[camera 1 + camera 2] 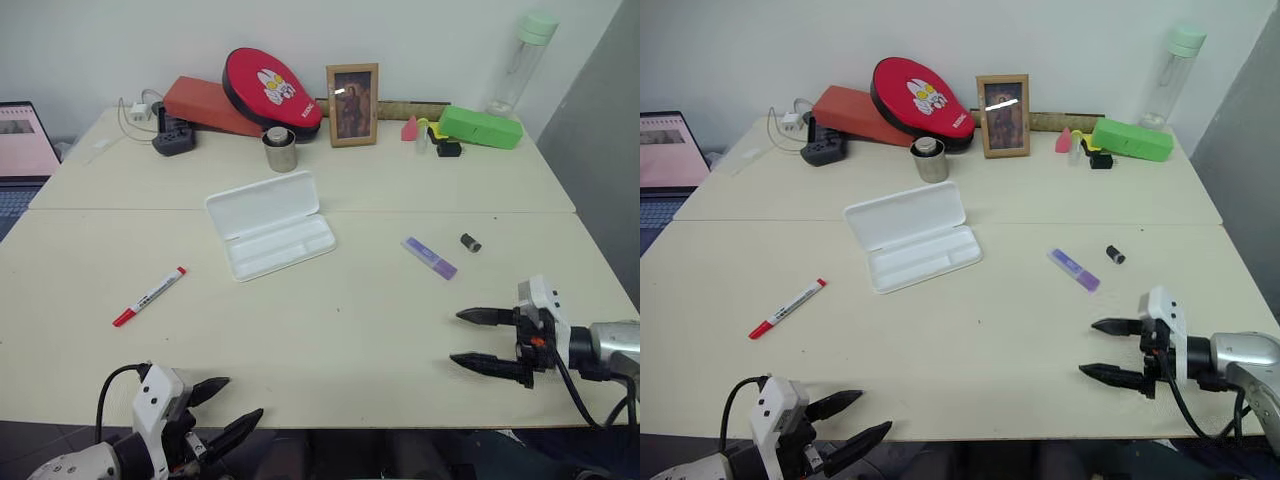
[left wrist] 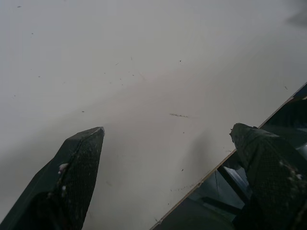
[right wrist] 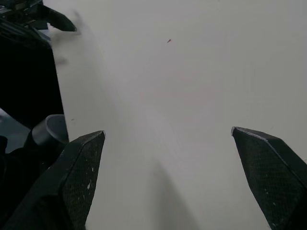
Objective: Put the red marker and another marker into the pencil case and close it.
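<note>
The white pencil case [image 1: 270, 224] lies open in the middle of the table, lid hinged back, tray empty. A red marker [image 1: 149, 296] with a white barrel rests to its left, nearer the front. A short purple marker [image 1: 429, 257] lies right of the case. My left gripper [image 1: 237, 398] hangs open at the table's front edge, left of centre, well short of the red marker. Over the front right of the table my right gripper [image 1: 463, 338] stands open, nothing between its fingers, below the purple marker. The left wrist view looks over bare tabletop [image 2: 144, 96] between open fingers.
A small dark cylinder [image 1: 470, 242] lies beside the purple marker. Along the back stand a metal cup [image 1: 280, 149], a picture frame [image 1: 352, 104], a red pouch [image 1: 271, 88], a green box [image 1: 480, 127], a bottle [image 1: 520, 62] and a charger [image 1: 173, 133]. A laptop [image 1: 20, 150] sits far left.
</note>
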